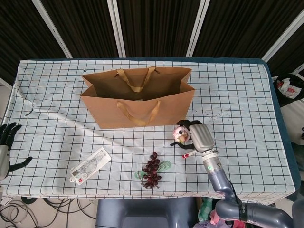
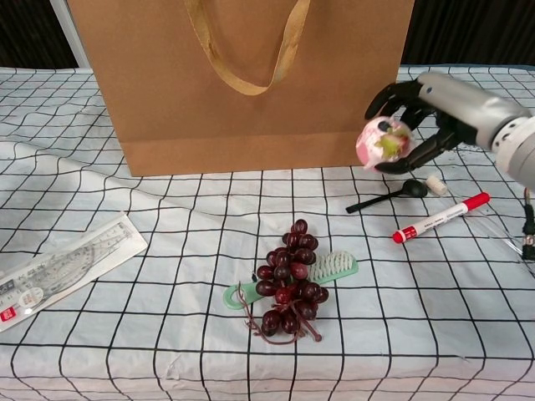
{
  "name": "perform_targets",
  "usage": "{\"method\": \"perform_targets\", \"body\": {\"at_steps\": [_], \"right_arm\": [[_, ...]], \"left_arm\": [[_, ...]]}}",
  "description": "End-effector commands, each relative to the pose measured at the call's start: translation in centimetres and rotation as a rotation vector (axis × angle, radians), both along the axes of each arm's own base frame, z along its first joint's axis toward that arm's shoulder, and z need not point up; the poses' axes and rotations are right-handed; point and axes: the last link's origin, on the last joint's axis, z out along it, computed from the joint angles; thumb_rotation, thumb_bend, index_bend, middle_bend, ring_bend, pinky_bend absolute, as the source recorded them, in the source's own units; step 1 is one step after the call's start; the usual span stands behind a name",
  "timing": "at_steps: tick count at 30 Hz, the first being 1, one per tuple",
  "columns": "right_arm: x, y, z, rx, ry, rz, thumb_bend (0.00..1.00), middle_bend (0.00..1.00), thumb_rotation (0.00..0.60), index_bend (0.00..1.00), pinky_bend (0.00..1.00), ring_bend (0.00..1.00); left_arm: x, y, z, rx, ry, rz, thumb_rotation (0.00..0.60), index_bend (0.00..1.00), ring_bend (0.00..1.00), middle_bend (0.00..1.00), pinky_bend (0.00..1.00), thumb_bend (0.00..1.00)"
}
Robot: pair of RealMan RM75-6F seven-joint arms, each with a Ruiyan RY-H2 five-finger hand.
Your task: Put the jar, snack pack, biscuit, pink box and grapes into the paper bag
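Note:
The brown paper bag (image 1: 137, 107) stands open and upright at mid table, filling the top of the chest view (image 2: 242, 83). My right hand (image 1: 200, 137) grips a small round pink container (image 2: 383, 142) and holds it off the cloth, just in front of the bag's right end (image 1: 180, 134). The hand (image 2: 435, 109) wraps it from the right. A bunch of dark grapes (image 1: 152, 170) lies near the front edge, partly on a green brush (image 2: 334, 269). My left hand (image 1: 7, 142) hangs over the table's left side, fingers apart and holding nothing.
A red marker (image 2: 440, 217) and a black spoon (image 2: 389, 195) lie on the cloth below the raised hand. A packaged ruler set (image 1: 90, 165) sits at the front left. The checked cloth is rumpled along the left side.

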Motion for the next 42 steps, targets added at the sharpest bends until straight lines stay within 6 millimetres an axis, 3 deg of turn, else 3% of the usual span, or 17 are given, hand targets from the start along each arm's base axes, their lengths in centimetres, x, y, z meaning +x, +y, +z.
{"method": "perform_targets", "body": {"at_steps": [1,12,19,24,31,42], "right_arm": [[-0.1,0.4,3.9,-0.118,-0.078,-0.014,0.25,0.38,0.600,0.33,0.29,0.44],[0.3,0.9,15.0,-0.479,-0.211,-0.037,0.25,0.38,0.600,0.36,0.29,0.44],[2.8,-1.1,17.8,-0.552,-0.200,0.008,0.25,0.38,0.600,0.36,0.29,0.44],[5.6,-3.3,17.5,-0.512,-0.182,0.054,0.25,0.38,0.600,0.36,0.29,0.44],[10.6,-6.5,15.4,-0.432,-0.140,0.127,0.25,0.38,0.600,0.36,0.29,0.44],[15.6,-9.2,11.4,-0.323,-0.098,0.181,0.25,0.37,0.600,0.36,0.29,0.44]], "left_arm": [[0.0,0.0,0.0,0.000,0.002,0.000,0.600,0.13,0.00,0.07,0.07,0.07],[0.1,-0.2,0.0,0.003,0.005,-0.001,0.600,0.13,0.00,0.07,0.07,0.07],[0.2,-0.3,-0.2,-0.003,0.008,-0.001,0.600,0.13,0.00,0.07,0.07,0.07],[0.2,-0.3,0.0,0.003,0.007,-0.002,0.600,0.13,0.00,0.07,0.07,0.07],[0.0,-0.2,0.0,0.000,0.007,0.005,0.600,0.13,0.00,0.07,0.07,0.07],[-0.1,-0.2,0.3,0.004,-0.003,0.006,0.600,0.13,0.00,0.07,0.07,0.07]]}}
